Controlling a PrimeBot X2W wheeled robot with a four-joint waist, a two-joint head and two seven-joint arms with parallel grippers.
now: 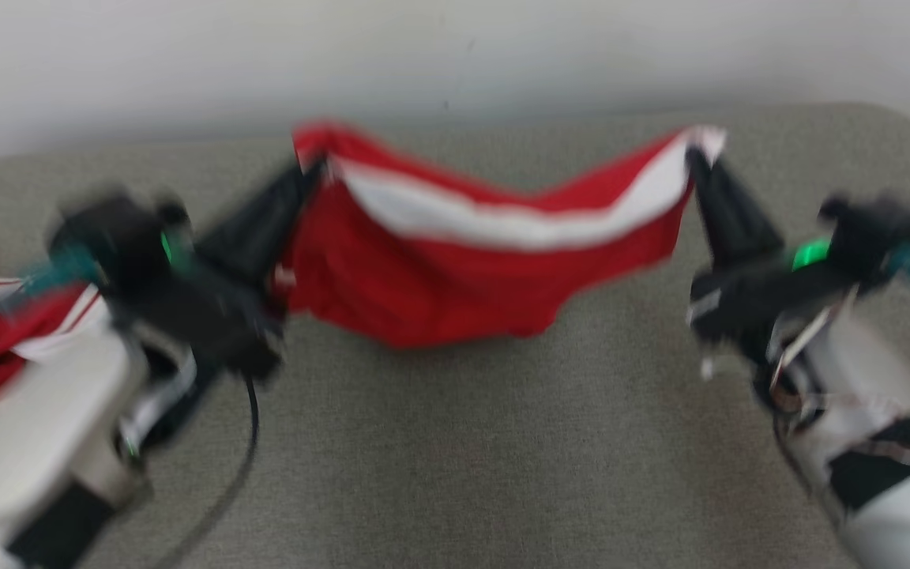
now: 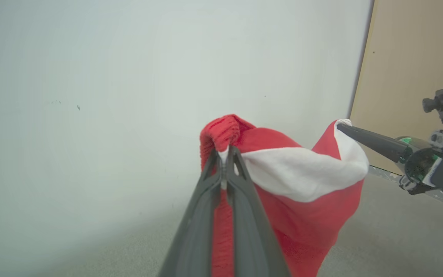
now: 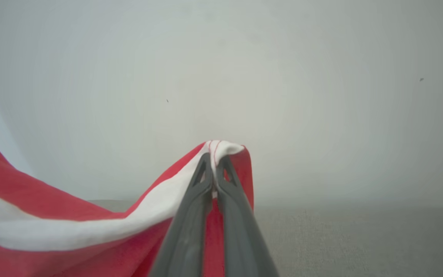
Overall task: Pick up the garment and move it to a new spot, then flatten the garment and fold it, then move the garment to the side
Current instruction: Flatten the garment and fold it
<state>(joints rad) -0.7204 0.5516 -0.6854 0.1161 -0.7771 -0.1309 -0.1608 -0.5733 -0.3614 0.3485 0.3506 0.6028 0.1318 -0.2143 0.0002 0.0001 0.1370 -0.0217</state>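
Hanging above the grey table [image 1: 455, 442], the red garment [image 1: 439, 284] looked light and limp, sagging between the left gripper [image 1: 314, 170] and right gripper [image 1: 692, 162], each pinched closed on a top corner, seemingly the best holds.

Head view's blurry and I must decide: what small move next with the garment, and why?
The left gripper and right gripper each pinch one end of the garment, which sags between them; I'd probably ease them apart to tauten it.
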